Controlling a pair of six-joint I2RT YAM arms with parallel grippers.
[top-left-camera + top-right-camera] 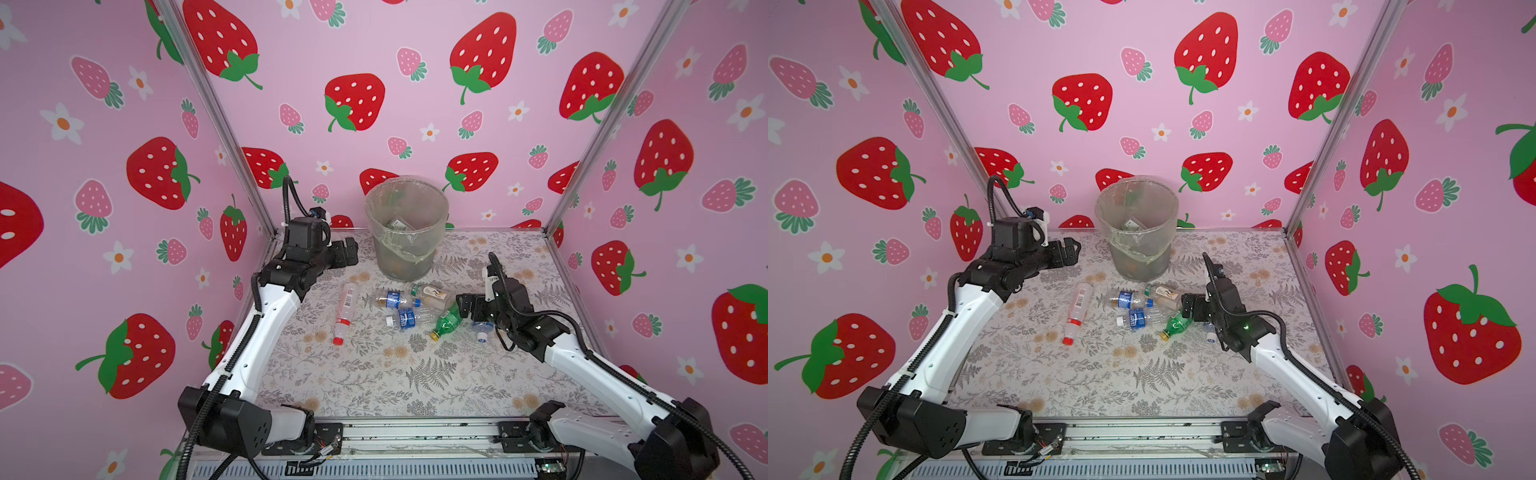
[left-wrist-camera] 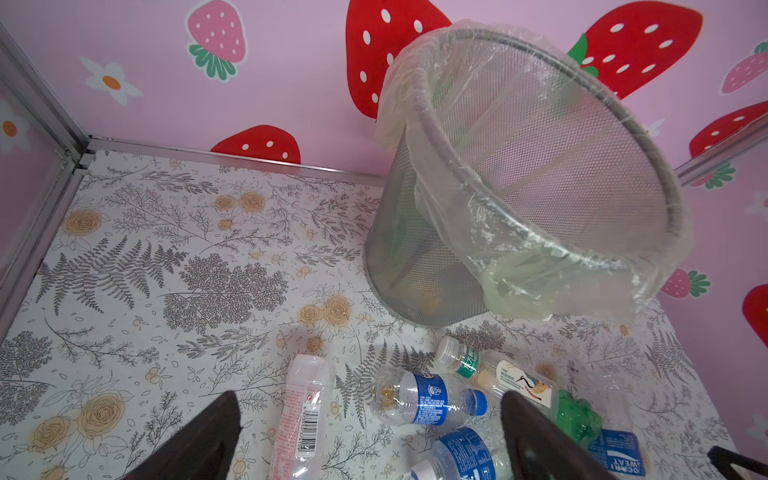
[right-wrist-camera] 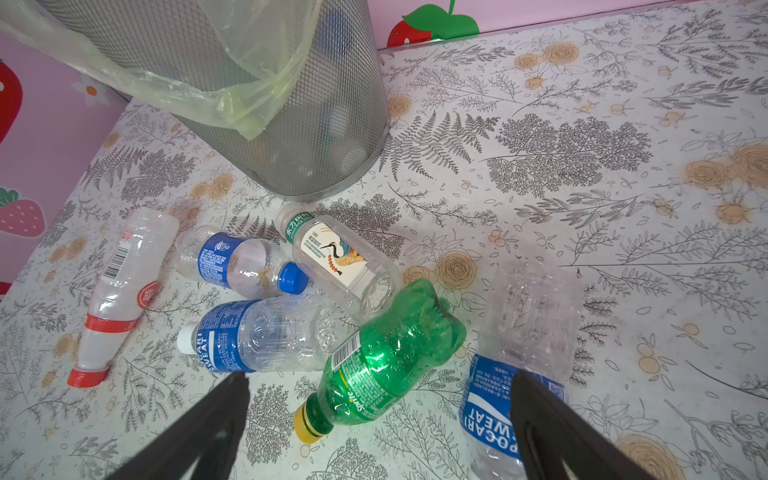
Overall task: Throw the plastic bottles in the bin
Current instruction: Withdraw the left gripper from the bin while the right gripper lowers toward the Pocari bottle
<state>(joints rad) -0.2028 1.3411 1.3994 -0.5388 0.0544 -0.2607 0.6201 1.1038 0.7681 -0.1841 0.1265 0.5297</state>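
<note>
Six plastic bottles (image 3: 266,332) lie on their sides in a loose cluster on the surface (image 1: 374,382), just in front of the bin (image 1: 405,270). The bin stands upright at the back middle, its bag folded over the rim, with further items dimly visible inside. The right claw (image 1: 464,306) hangs low over the cluster's right end, spread wide and gripping nothing. In the right wrist view a green bottle (image 3: 386,357) shows between its fingers (image 3: 199,436). The left claw (image 1: 353,252) is raised beside the bin's left, fully spread and empty.
</note>
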